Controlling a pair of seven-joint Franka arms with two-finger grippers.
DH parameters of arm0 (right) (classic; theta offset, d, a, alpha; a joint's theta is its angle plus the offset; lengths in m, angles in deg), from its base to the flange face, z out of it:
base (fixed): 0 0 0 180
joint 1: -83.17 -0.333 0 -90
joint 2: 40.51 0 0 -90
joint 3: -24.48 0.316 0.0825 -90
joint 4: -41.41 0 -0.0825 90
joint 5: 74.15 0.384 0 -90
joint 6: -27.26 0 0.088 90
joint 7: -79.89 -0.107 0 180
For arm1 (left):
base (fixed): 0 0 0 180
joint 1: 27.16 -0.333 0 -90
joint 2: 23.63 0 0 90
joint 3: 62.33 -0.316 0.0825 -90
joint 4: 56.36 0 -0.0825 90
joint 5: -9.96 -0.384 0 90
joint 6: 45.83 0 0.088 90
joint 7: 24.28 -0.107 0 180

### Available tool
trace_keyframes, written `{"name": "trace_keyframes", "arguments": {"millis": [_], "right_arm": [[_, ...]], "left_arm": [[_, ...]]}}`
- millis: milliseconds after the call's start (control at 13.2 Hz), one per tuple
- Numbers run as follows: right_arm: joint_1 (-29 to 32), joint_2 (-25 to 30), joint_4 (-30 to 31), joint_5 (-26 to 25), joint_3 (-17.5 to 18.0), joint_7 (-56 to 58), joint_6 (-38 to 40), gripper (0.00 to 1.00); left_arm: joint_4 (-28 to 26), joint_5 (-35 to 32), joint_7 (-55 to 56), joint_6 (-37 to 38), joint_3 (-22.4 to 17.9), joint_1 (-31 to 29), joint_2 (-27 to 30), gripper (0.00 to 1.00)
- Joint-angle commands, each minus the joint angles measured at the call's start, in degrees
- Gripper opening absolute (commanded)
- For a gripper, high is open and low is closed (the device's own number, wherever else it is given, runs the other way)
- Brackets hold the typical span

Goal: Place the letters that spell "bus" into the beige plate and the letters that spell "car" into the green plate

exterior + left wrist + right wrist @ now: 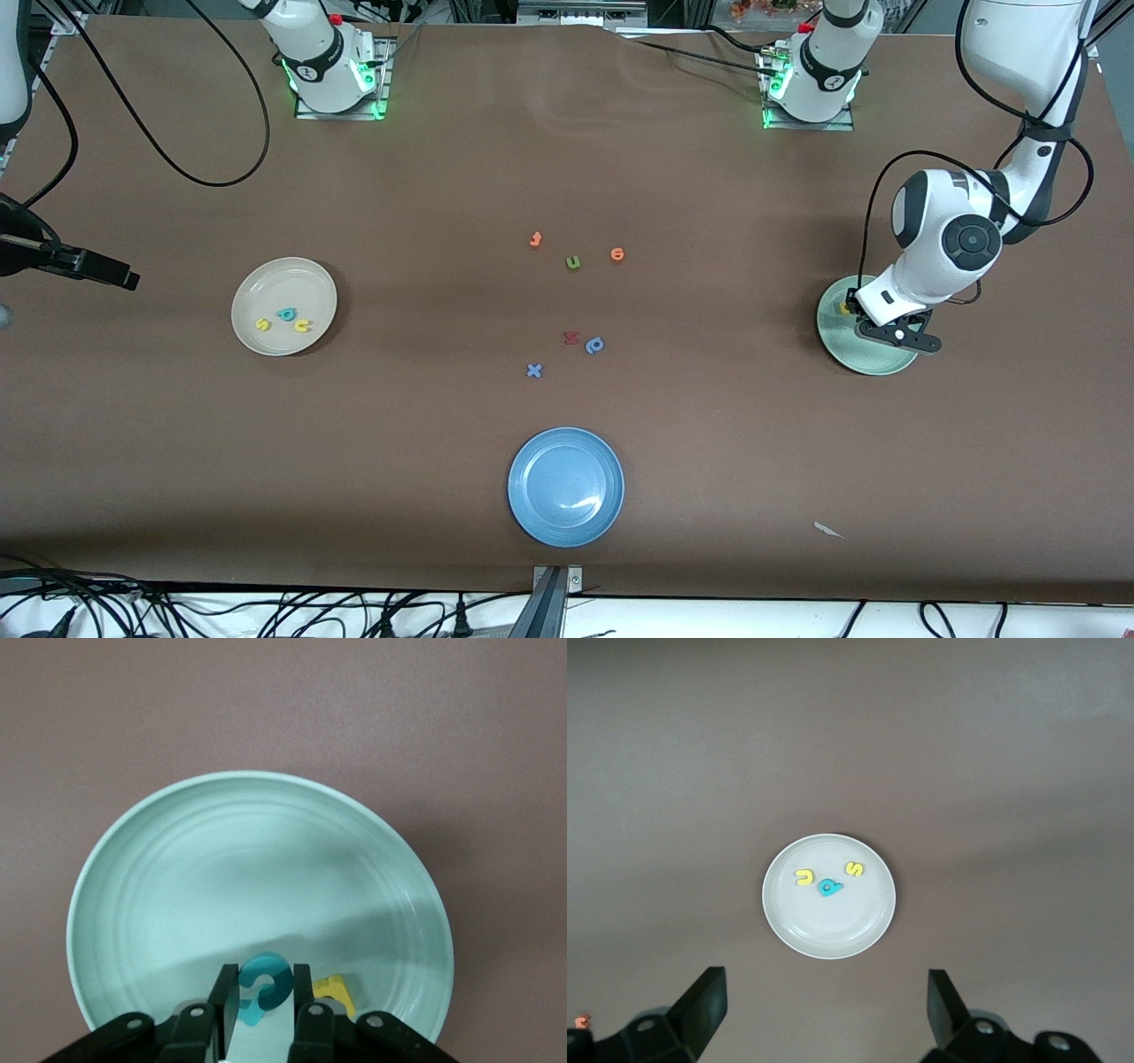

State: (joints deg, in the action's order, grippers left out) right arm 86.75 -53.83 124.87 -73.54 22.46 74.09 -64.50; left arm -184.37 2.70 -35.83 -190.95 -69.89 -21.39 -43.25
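Front view: the left gripper (897,333) hangs low over the green plate (873,362) at the left arm's end of the table, with a yellow letter (846,308) showing beside it in the dish. The beige plate (257,341) at the right arm's end already holds the yellow s (262,324), teal b (286,313) and yellow u (303,325). Orange, green, red and blue leftovers lie mid-table, farther from the camera than a glossy blue plate (565,523).

Left wrist view: the fingers pinch a teal c (265,985), a soft foam curve, just above the smooth ridged glaze, likely for a gentle drop.

Right wrist view: the right gripper (826,1005) waits with jaws spread wide, high over the beige plate.
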Motion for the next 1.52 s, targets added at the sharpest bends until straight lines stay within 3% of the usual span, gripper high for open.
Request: {"name": "trace_keyframes", "arguments": {"millis": [0,76,152,227,379,758,986,1137,1289,1441], "right_arm": [[0.81,0.58,0.74,-0.26,0.7,0.87,-0.52,1.0],[0.81,0.58,0.74,-0.26,0.7,0.87,-0.52,1.0],[0.81,0.58,0.74,-0.26,0.7,0.87,-0.52,1.0],[0.81,0.58,0.74,-0.26,0.7,0.87,-0.61,1.0],[0.81,0.58,0.74,-0.26,0.7,0.87,-0.61,1.0],[0.81,0.58,0.74,-0.26,0.7,0.87,-0.61,1.0],[0.81,0.58,0.74,-0.26,0.7,0.87,-0.52,1.0],[0.81,0.58,0.74,-0.26,0.7,0.87,-0.52,1.0],[0.81,0.58,0.74,-0.26,0.7,0.87,-0.52,1.0],[0.81,0.58,0.74,-0.26,0.7,0.96,-0.52,1.0]], "left_arm": [[1.53,-1.97,-0.32,0.02,-0.09,-0.23,-0.6,0.41],[2.31,-1.97,-0.23,0.02,-0.09,-0.23,-0.77,0.41],[2.58,-1.88,-0.23,0.02,-0.09,-0.23,-1.21,0.56],[3.02,-1.88,-0.23,0.02,-0.09,-0.23,-1.3,1.0],[2.5,-1.79,0.65,0.11,-0.09,-0.49,-0.34,1.0],[-0.31,-1.53,0.04,7.65,0.27,-0.84,16.94,1.0],[1.96,-1.36,0.74,19.66,2.71,-0.84,25.65,1.0],[7.91,-1.18,3.62,31.59,6.48,-0.84,28.75,1.0],[19.15,-0.74,7.93,46.36,9.39,-1.02,27.97,1.0],[26.45,2.41,8.56,53.95,10.2,-2.5,27.96,1.0]]}}
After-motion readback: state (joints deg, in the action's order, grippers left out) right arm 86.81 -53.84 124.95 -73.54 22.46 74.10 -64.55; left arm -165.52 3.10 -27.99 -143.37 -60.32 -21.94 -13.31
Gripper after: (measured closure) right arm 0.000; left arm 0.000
